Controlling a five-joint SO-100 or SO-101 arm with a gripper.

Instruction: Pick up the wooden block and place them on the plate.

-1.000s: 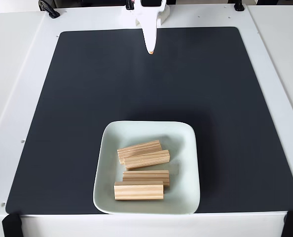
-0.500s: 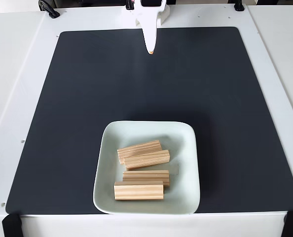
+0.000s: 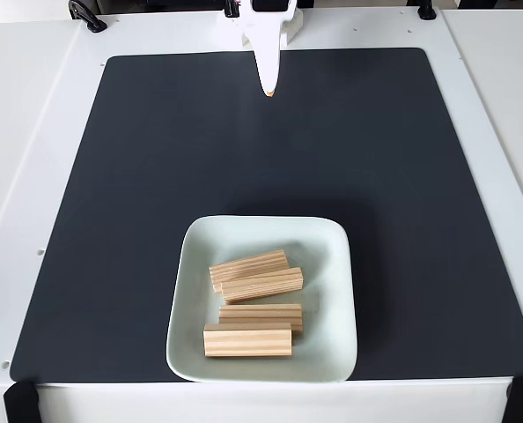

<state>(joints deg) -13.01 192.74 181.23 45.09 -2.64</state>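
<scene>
Fixed view: nothing differs from the frames of a second and half a second ago; the white two-finger tool (image 3: 268, 91) stays at the far edge of the large black rectangular mat (image 3: 138, 176), pointing down toward it, its fingers drawn together to a narrow tip with nothing between them; the four small rectangular light pine wooden blocks keep their places on the pale mint-green square plate (image 3: 330, 264) with rounded corners and a raised rim, which sits on the near part of the mat, just short of its front edge; one block (image 3: 248, 266) lies tilted at the back, a second (image 3: 261, 285) touches it just in front, a third (image 3: 261, 314) lies nearer, and the fourth (image 3: 247, 340) sits partly over the third's front edge, closest to the plate's near rim. The mat between tool and plate is open, as are its left and right parts; the white counter (image 3: 33, 132) frames the mat on all sides. No writing is legible.
</scene>
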